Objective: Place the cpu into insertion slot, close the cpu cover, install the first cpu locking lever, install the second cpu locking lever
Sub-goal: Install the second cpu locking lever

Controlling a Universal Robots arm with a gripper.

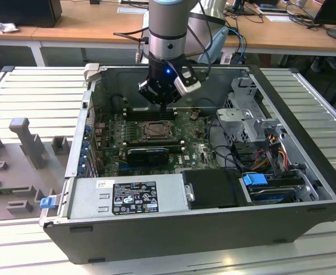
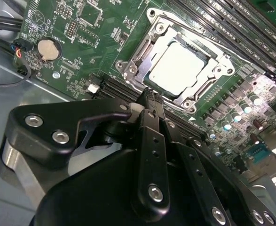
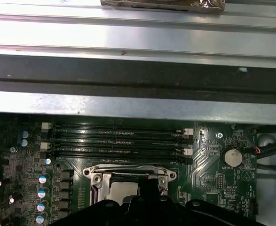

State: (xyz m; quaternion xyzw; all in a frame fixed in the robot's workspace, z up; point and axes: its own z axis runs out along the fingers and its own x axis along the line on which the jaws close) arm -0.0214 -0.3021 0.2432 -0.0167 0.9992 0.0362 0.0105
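1. One gripper (image 1: 166,106), black, at upper centre of the exterior view, hanging from one grey arm (image 1: 168,26) just above the motherboard; fingers drawn together into a single narrow tip in the second wrist view (image 2: 149,101), nothing seen between them.
2. One cpu (image 2: 177,64), pale and square, lying flat inside the insertion slot (image 2: 175,61) at upper centre-right of the second wrist view; gripper tip right at the slot's near edge; whether touching, cannot tell.
3. One cpu cover (image 2: 145,47), a silvery frame with a large window, seen around the chip; lying down rather than raised, as far as can be told.
4. One green motherboard (image 2: 72,42); one round coin battery (image 2: 47,48) at upper left of the second wrist view, also at right of the first wrist view (image 3: 232,157).
5. Four long black memory slots (image 3: 119,140) in parallel rows across the middle of the first wrist view, just beyond the socket.
6. One open computer case (image 1: 173,229), dark grey, lying on its side; one blue tab (image 1: 255,179) at lower right of the exterior view.
7. One table (image 1: 24,103) of ribbed silvery slats under the case; wooden desks (image 1: 70,28) along the top of the exterior view.
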